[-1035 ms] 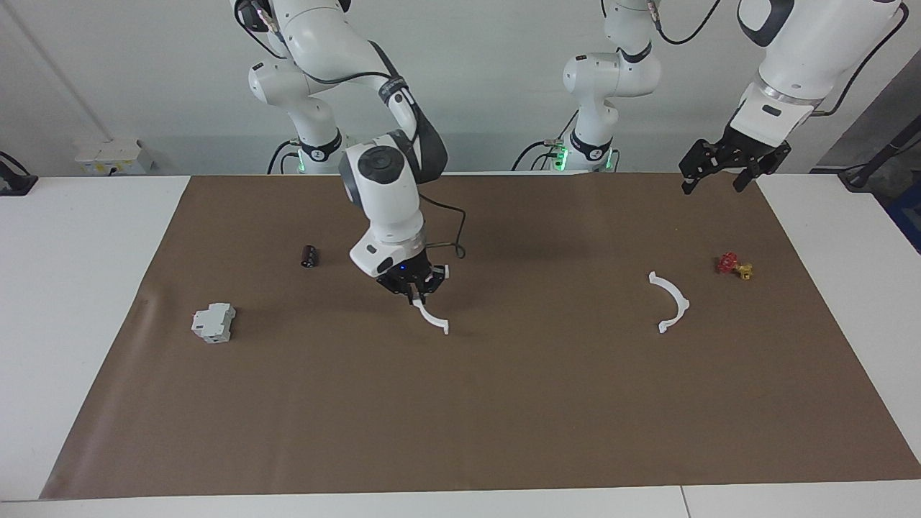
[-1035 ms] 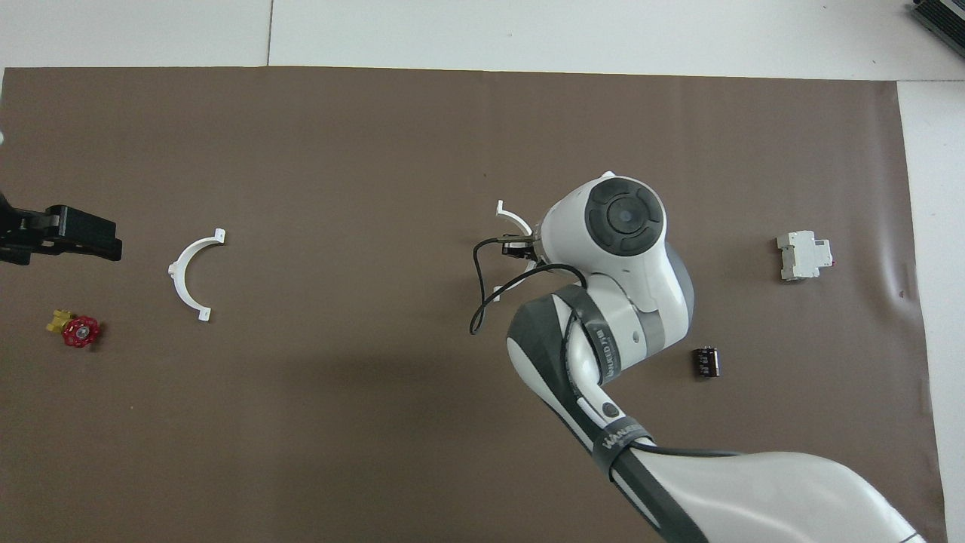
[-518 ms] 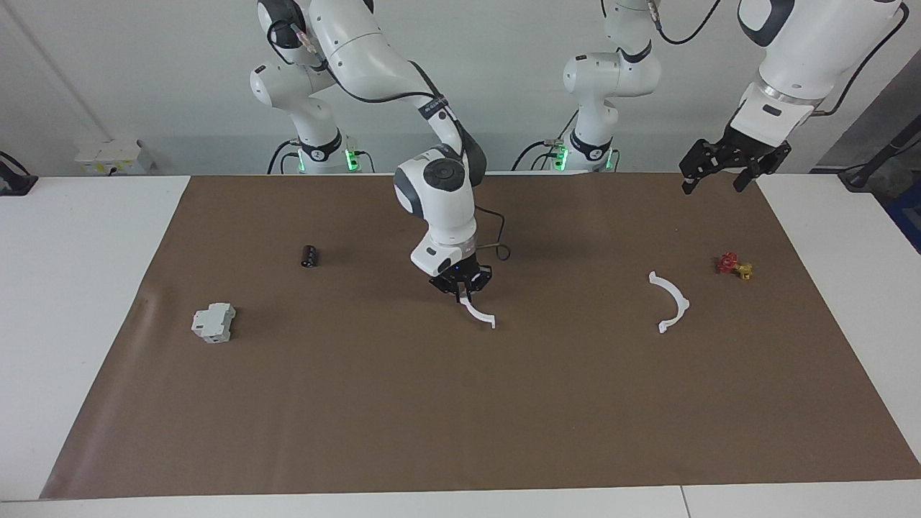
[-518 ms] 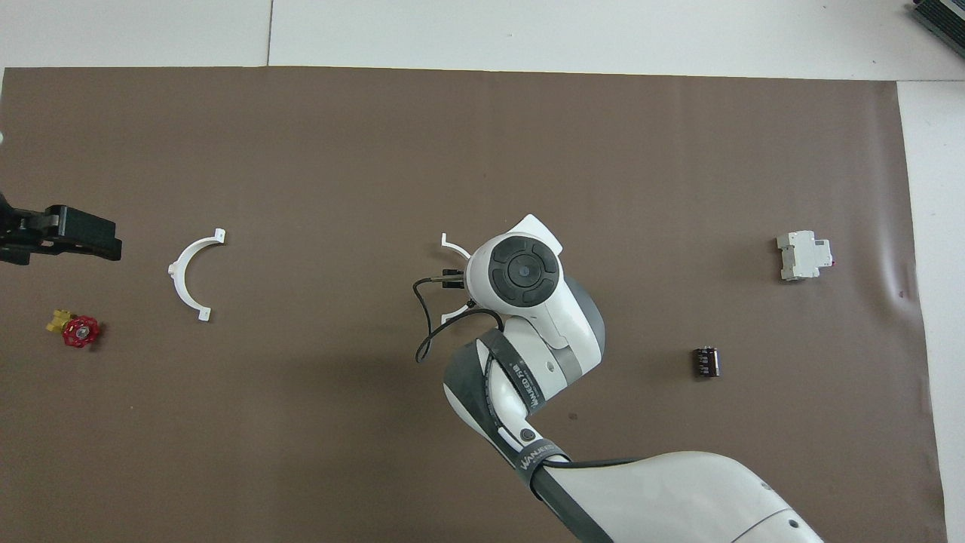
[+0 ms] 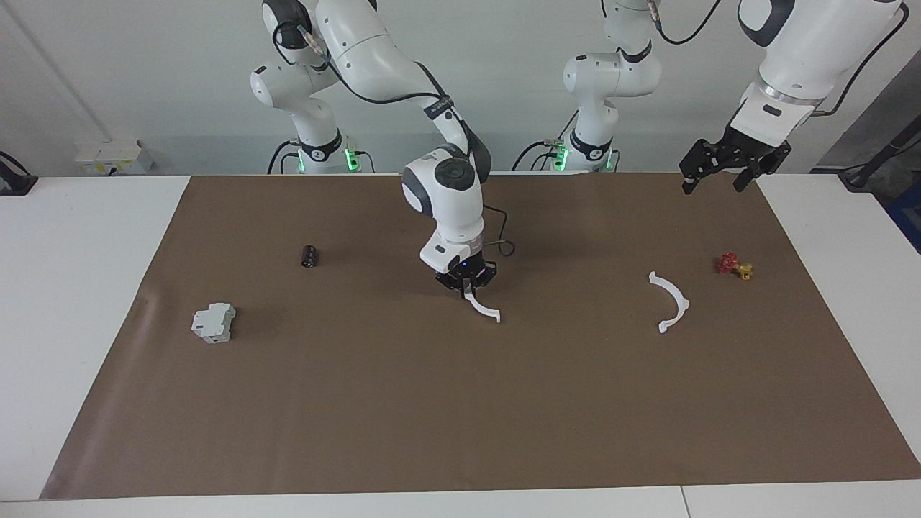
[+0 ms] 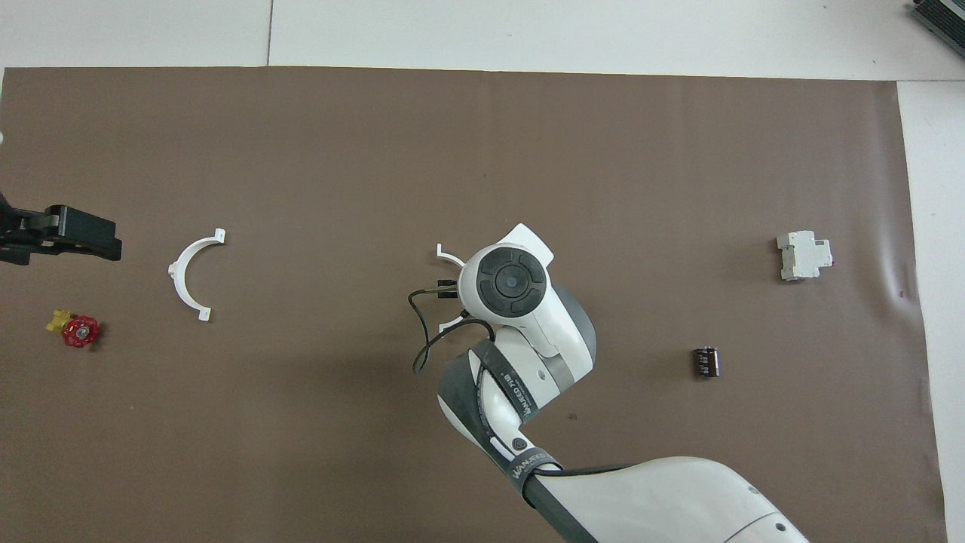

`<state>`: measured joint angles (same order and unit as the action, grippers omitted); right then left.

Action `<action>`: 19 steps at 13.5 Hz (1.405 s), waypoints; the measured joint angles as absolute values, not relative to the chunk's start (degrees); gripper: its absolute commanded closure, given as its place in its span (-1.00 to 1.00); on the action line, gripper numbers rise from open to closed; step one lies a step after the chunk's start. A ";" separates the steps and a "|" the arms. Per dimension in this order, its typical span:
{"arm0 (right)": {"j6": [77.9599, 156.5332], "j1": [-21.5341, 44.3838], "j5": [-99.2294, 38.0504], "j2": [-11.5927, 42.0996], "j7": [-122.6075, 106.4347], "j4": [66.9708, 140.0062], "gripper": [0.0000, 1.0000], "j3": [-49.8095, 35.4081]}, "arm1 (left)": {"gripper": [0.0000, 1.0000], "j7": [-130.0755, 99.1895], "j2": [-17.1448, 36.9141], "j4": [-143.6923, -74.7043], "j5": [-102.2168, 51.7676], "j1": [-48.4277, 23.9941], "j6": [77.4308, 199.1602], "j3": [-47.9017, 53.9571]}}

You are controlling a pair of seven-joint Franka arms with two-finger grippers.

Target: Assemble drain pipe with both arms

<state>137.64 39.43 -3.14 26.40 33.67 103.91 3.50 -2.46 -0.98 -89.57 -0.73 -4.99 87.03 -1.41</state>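
White half-ring (image 5: pixel 482 308) | gripped under right claw (image 5: pixel 468 285) | mid-mat

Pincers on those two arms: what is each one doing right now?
Right pincer: closed on one white half-ring, over the brown mat's middle.
Left pincer: open, holding nothing, waiting above the mat's left edge.
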 measured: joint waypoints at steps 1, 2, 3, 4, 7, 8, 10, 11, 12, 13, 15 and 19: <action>137.63 39.44 -3.12 26.40 33.70 103.94 -1.00 3.51 | -1.00 -2.46 -0.98 -89.57 -0.73 -4.99 87.03 -1.41; 137.57 39.44 -2.92 26.39 33.71 103.94 -1.00 3.53 | -1.00 -2.46 -0.98 -89.57 -0.73 -4.99 87.03 -1.41; 137.41 39.46 -2.34 26.36 33.76 103.89 -1.00 3.53 | -1.00 -2.46 -0.98 -89.57 -0.73 -4.99 87.03 -1.41; 137.05 39.46 -1.77 26.08 34.03 103.73 -1.00 3.57 | -1.00 -2.46 -0.98 -89.57 -0.73 -4.99 87.03 -1.41; 131.61 38.61 -0.92 21.51 34.59 102.79 -1.00 4.62 | -1.00 -2.46 -1.08 -90.18 -0.73 -4.97 88.24 -1.59; 129.34 37.30 -0.82 19.11 34.59 102.65 -1.00 4.90 | -1.00 -2.46 -1.50 -91.86 -0.73 -4.93 90.88 -1.75; 125.26 32.94 -0.59 14.54 33.41 102.63 -1.00 5.07 | -1.00 -2.68 -3.62 -99.06 -0.73 -4.49 99.52 -2.25; 123.60 30.09 -0.56 12.61 31.43 102.65 -1.00 5.09 | -1.00 -2.90 -4.65 -102.60 -0.73 -3.57 102.93 -2.33; 122.10 27.22 -0.55 11.11 29.06 102.67 -1.00 5.13 | -1.00 -3.12 -5.16 -104.82 -0.73 -2.66 105.09 -2.44; 120.43 24.27 -0.55 9.85 26.52 102.67 -1.00 5.17 | -1.00 -3.60 -5.16 -106.20 -0.73 -2.05 106.89 -2.49; 116.19 18.26 -0.57 7.75 21.25 102.69 -1.00 5.22 | -1.00 -5.43 -3.53 -108.18 -0.73 -1.27 110.55 -2.55; 108.28 8.21 -0.66 5.83 11.47 102.89 -1.00 5.23 | -1.00 -10.24 3.36 -115.80 -0.73 -0.31 126.00 -2.54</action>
